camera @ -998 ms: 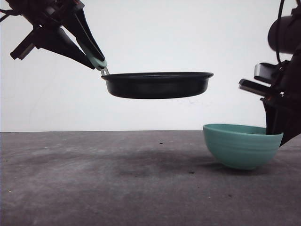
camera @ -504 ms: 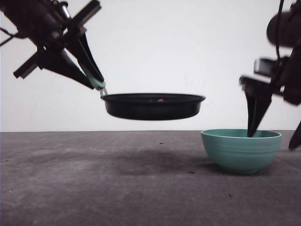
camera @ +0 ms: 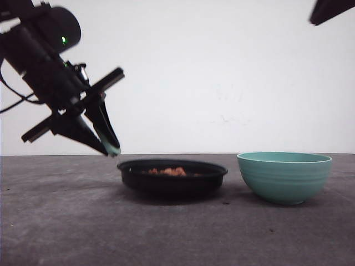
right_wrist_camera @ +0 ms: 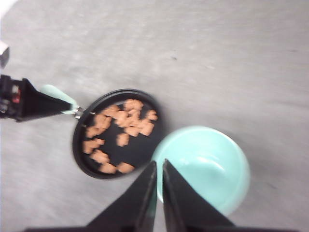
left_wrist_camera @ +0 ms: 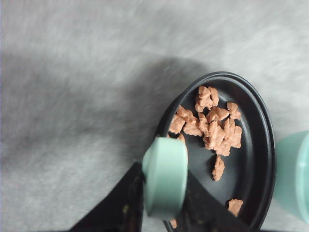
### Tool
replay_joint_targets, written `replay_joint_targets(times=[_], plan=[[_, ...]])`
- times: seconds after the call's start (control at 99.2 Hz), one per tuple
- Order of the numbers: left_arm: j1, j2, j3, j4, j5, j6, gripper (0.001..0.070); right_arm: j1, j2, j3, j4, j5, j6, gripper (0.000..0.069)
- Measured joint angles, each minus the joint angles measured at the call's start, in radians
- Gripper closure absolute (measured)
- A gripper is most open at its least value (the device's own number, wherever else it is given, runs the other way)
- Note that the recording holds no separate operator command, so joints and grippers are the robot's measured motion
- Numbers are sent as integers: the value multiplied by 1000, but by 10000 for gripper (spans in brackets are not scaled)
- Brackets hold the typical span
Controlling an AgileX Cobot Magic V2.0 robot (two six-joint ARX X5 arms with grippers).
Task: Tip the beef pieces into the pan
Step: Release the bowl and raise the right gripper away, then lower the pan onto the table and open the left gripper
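1. Beef pieces (camera: 166, 172) lie scattered inside the pan (camera: 172, 176), most heaped toward one side, a few apart.
2. Pan is held slightly tilted just above the grey table (camera: 66, 221), just beside the teal bowl (camera: 284, 176), not touching it.
3. Left gripper (camera: 111, 149) is clamped on the pan's mint-green handle (left_wrist_camera: 164, 176), fingers pressed to either side.
4. Right gripper (right_wrist_camera: 159, 171) hangs high above the bowl and pan, its fingers nearly together with only a thin gap, gripping nothing.
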Motion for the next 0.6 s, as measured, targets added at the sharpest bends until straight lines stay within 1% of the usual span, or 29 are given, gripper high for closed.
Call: replay_joint_targets(times=[0.151, 0.182, 0.212, 0.242, 0.262, 0.313, 0.323, 0.343, 0.353, 0.373, 0.424, 0.434, 0.454, 0.545, 0.595], plan=[[1, 29, 5, -18, 11, -10, 652, 35, -13, 0, -79, 87, -10, 679], [1, 30, 6, -19, 10, -19, 637, 37, -13, 0, -86, 98, -13, 679], [1, 30, 6, -19, 10, -27, 602, 40, -13, 0, -91, 104, -18, 679], [1, 31, 6, -20, 9, -39, 545, 40, -13, 0, -91, 106, -23, 679], [1, 32, 6, -20, 10, -47, 493, 40, -13, 0, -90, 107, -26, 679], [1, 32, 6, -20, 9, -58, 345, 40, -13, 0, -83, 108, -30, 679], [2, 32, 6, -20, 10, -62, 300, 40, -13, 0, -81, 108, -31, 679], [2, 32, 6, -20, 9, -68, 254, 40, -13, 0, -75, 108, -32, 679], [2, 32, 6, -20, 9, -72, 209, 40, -13, 0, -72, 108, -34, 679], [2, 32, 6, -20, 9, -76, 148, 40, -13, 0, -66, 108, -36, 679], [1, 30, 6, -26, 9, -83, 10, 40, -13, 0, -40, 113, -45, 679], [1, 29, 6, -26, 10, -76, 15, 40, -13, 0, -36, 116, -47, 679], [1, 26, 6, -30, 8, -86, 14, 40, -13, 0, -27, 123, -52, 679], [2, -19, 6, -56, 6, -87, 14, 40, -13, 0, 16, 172, -84, 679], [2, -69, 6, -68, -8, -80, 14, 40, -14, 0, 42, 210, -111, 679]])
